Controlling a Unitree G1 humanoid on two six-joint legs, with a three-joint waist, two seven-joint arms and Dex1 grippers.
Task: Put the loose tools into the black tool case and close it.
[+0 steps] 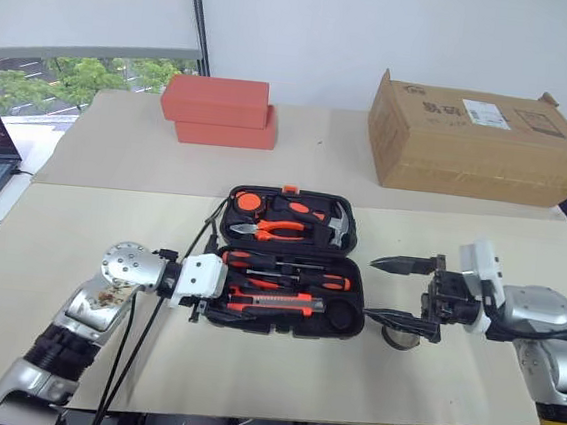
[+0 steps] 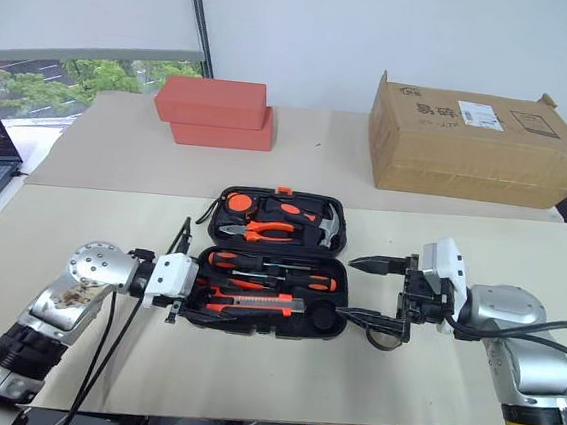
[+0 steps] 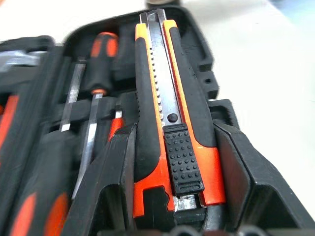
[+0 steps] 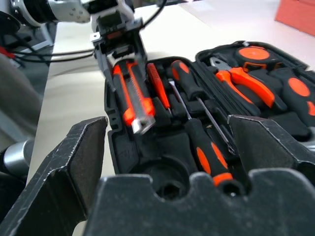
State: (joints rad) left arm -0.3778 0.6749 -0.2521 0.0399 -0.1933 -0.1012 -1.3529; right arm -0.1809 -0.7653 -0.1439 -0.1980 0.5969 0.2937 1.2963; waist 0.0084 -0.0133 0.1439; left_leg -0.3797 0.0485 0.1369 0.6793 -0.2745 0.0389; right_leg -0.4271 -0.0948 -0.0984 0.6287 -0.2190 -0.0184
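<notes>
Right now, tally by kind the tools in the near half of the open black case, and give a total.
Utility knife: 1
Screwdrivers: 2
Slim orange tool: 1
Total: 4

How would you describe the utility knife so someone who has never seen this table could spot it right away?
Find the open black tool case in the middle of the near table, then look at its front half. The utility knife lies along the front edge, its left end between the left gripper fingers. Unlike the round-handled screwdrivers behind it, it is flat, orange and black, with a metal strip down its middle.
</notes>
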